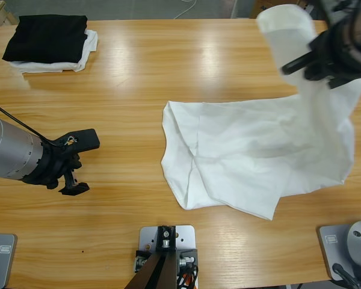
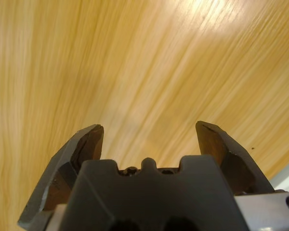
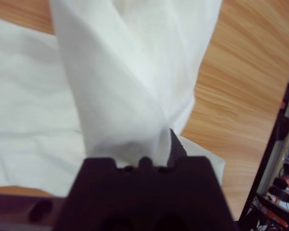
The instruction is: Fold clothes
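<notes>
The white T-shirt (image 1: 253,156) lies crumpled on the right half of the wooden table (image 1: 138,84). One part of it is pulled up off the table toward the upper right. My right gripper (image 1: 316,60) hangs there, shut on that raised fold. In the right wrist view the cloth (image 3: 135,72) rises straight out of the right gripper (image 3: 144,144) and hides its jaws. My left gripper (image 1: 81,165) sits at the table's left, well away from the shirt. It is open over bare wood, with nothing between its fingers (image 2: 89,144).
A folded black garment (image 1: 45,37) rests on a folded white cloth (image 1: 89,43) at the back left corner. Bare wood lies between the left gripper and the shirt. Dark rig parts and cables (image 3: 279,159) stand past the table's edge in the right wrist view.
</notes>
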Motion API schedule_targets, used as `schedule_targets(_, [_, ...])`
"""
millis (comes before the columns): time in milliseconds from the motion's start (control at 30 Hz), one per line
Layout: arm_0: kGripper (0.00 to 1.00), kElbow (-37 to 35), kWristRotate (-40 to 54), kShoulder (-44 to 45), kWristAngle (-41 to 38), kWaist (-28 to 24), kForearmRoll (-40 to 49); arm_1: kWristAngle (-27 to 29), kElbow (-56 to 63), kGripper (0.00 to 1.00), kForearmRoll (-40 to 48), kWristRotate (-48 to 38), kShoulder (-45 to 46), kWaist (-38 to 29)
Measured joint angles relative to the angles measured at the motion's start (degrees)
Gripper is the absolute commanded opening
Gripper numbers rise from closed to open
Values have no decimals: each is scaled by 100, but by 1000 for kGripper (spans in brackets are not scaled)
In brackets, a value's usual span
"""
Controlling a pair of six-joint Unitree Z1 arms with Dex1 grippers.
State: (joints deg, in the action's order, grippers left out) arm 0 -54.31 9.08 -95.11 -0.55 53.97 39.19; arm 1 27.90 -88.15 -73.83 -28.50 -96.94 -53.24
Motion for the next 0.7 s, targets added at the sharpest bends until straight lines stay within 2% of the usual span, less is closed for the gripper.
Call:
schedule_targets(300, [759, 72, -11, 48, 2, 0, -47, -234, -360, 0, -90, -282, -553, -396])
schedule_targets(367, [829, 90, -11, 48, 2, 0, -51, -313, -439, 0, -60, -318, -709, -430])
schedule_targets(700, [830, 173, -174, 48, 3, -73, -194, -605, -888, 0, 156, -337, -1394, -507])
